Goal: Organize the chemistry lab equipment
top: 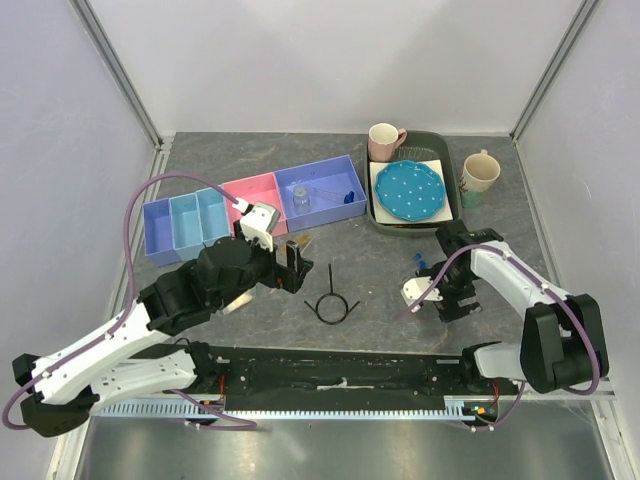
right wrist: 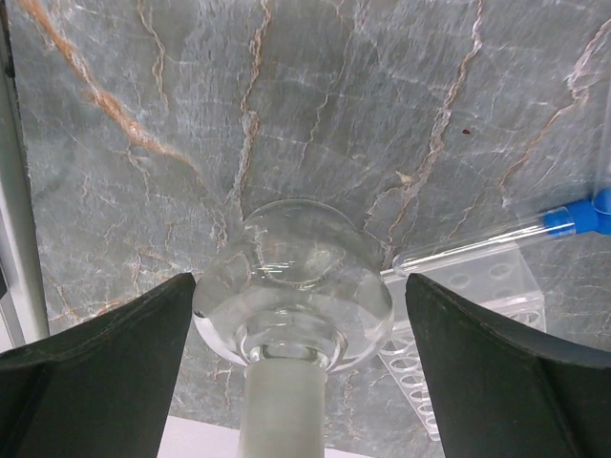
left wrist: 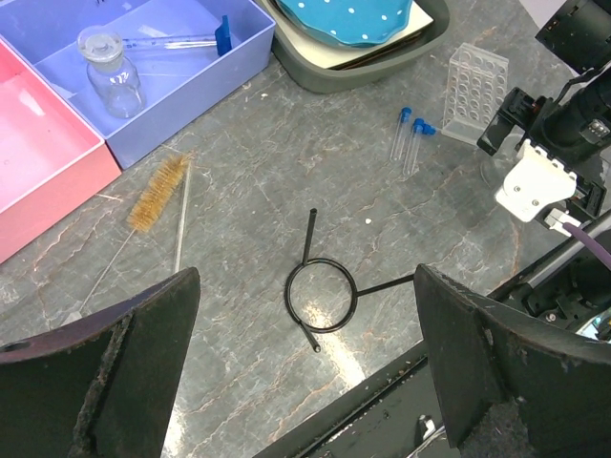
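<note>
A black wire loop point(top: 331, 303) lies on the table, and in the left wrist view point(left wrist: 321, 294) it sits just beyond my open, empty left gripper point(left wrist: 305, 277), which hovers above it point(top: 293, 262). My right gripper point(right wrist: 301, 286) is open, its jaws on either side of a small clear round flask point(right wrist: 291, 281) with a frosted neck; the left finger is close to the glass. Two blue-capped vials point(left wrist: 409, 134) and a clear tube rack point(left wrist: 474, 91) lie beside it. A white-capped bottle point(left wrist: 110, 72) and a blue-based cylinder point(left wrist: 181, 41) rest in the purple bin point(top: 345, 172).
A brush point(left wrist: 158, 191) and a thin rod point(left wrist: 181, 215) lie near the pink bin point(top: 250, 190). A blue divided bin point(top: 157, 235) is at the left. A dark tray point(top: 455, 205) holds a blue dotted plate point(top: 410, 190). Two mugs point(top: 384, 140) point(top: 480, 175) stand by it.
</note>
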`<state>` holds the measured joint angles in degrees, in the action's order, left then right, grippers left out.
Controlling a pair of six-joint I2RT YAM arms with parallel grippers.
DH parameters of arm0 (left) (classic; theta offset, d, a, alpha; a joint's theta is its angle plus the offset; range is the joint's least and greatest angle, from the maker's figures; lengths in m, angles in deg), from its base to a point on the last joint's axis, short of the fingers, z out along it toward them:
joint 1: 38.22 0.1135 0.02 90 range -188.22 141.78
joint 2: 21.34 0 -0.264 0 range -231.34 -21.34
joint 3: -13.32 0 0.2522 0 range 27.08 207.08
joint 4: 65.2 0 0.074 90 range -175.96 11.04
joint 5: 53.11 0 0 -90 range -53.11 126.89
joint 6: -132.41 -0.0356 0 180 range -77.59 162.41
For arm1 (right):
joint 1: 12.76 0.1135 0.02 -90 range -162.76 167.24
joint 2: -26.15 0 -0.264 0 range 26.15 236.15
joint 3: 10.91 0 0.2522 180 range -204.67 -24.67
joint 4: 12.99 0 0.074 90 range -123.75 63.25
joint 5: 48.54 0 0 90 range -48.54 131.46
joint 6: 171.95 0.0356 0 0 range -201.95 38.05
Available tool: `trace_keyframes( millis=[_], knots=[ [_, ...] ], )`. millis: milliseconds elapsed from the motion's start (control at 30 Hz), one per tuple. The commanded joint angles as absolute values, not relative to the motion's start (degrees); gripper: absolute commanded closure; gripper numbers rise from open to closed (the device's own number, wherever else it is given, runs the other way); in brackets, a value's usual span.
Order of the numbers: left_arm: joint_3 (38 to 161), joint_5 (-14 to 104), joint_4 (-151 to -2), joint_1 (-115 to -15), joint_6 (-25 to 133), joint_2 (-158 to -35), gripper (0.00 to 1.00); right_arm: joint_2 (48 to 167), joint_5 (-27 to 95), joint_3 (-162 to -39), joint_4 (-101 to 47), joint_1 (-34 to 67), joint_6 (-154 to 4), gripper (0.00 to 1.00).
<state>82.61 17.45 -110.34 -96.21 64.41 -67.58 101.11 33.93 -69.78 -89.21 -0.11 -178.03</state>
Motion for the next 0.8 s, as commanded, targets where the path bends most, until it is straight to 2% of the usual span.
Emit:
trace_keyframes(
  millis=[0,300,400,500,600,767],
  knots=[
    [82.5,17.2,-106.9,-95.2,63.9,-68.3,0.00,103.1,36.1,-70.3,-86.5,0.1,-176.9,0.02],
    [83.2,18.3,-106.3,-93.9,62.7,-69.9,0.00,104.5,36.3,-69.8,-84.9,0.1,-173.5,0.04],
    [83.5,18.8,-105.8,-93.2,62.4,-70.4,0.01,104.0,34.4,-70.5,-86.0,0.1,-172.7,0.11],
    [84.5,19.3,-105.6,-92.7,61.5,-71.3,0.01,104.1,31.5,-72.1,-88.4,0.1,-171.7,0.25],
    [85.3,19.8,-105.6,-92.0,60.6,-72.2,0.02,104.0,28.1,-74.4,-90.6,0.2,-170.4,0.33],
    [85.9,20.0,-105.7,-91.3,59.9,-72.5,0.02,105.9,22.1,-82.1,-94.7,1.6,-166.1,0.44]
  ],
)
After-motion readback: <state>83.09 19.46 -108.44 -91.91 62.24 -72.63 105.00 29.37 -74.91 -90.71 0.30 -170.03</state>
